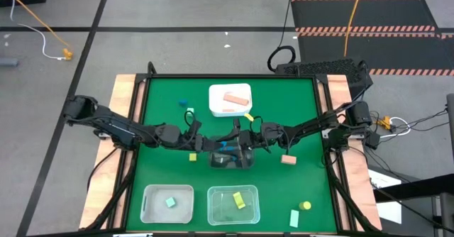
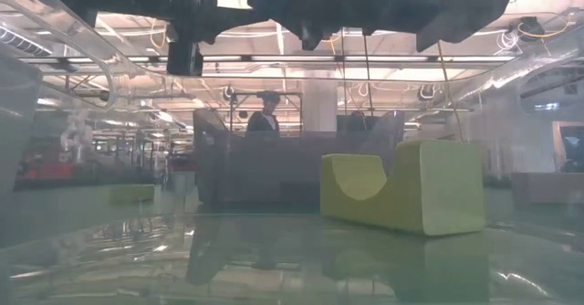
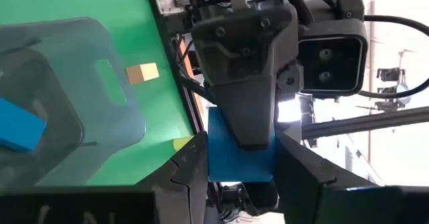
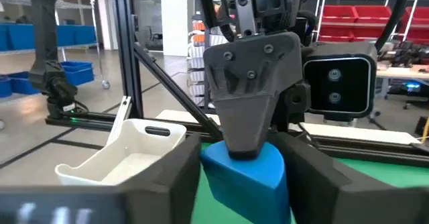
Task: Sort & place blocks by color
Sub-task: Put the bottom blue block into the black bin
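**Mid-air handoff over the dark bin, easy spot to fumble**

So both arms meet at the middle of the table [image 1: 163,88], just above the dark bin [image 3: 80,83]. The blue block [image 3: 231,170] sits between them, off the table. The left claw [image 3: 241,158] is clamped on it, its 2 fingers snug on opposite sides. The right claw [image 4: 242,163] straddles the same block crosswise, but whether it has really bitten down I can't tell.

What could go wrong, as I see it:
- If the left lets go before the right has a firm hold, the block drops. It might fall in the bin, or clip the rim and bounce onto the green.
- If both grip and either arm pulls away, the block could twist or pop out sideways.
- The claws are crowded together, so any retreat risks a knock.

The block itself is plain solid blue with flat smooth faces, and 1 end looks rounded from the right wrist view. Another blue block [image 3: 20,131] already lies in that bin.
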Available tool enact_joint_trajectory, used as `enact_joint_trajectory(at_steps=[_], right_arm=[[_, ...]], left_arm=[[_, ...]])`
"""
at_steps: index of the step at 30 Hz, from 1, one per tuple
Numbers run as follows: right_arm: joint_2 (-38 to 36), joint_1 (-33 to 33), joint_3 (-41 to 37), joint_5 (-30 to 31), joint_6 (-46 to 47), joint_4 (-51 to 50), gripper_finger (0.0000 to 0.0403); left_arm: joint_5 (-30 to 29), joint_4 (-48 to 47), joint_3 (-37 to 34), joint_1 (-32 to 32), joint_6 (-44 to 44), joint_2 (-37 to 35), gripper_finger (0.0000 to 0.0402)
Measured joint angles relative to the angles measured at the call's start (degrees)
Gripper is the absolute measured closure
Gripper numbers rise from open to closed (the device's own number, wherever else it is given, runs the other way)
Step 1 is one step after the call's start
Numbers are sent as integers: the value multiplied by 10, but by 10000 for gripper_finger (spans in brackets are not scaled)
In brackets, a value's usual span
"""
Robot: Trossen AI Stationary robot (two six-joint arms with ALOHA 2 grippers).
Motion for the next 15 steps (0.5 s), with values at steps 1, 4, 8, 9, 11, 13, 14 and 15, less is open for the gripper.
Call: enact_joint_trajectory(at_steps=[1,4,8,9,11,13,14,15], right_arm=[[0,0,0,-1,0,0,255],[0,0,0,-1,-6,0,270],[0,0,0,1,0,0,270],[0,0,0,1,1,0,270],[0,0,0,1,21,0,283],[0,0,0,-3,46,0,331],[0,0,0,-4,59,-1,338],[1,0,0,-4,70,-1,338]], left_arm=[[-2,0,0,0,-5,0,271],[-6,0,0,0,-12,0,271],[-10,0,0,1,-13,0,270],[-13,0,0,1,-13,0,263],[-19,0,0,2,-5,0,229],[-25,1,0,2,-1,0,187],[-26,3,0,3,-1,0,167],[-28,3,0,3,-2,0,150]])
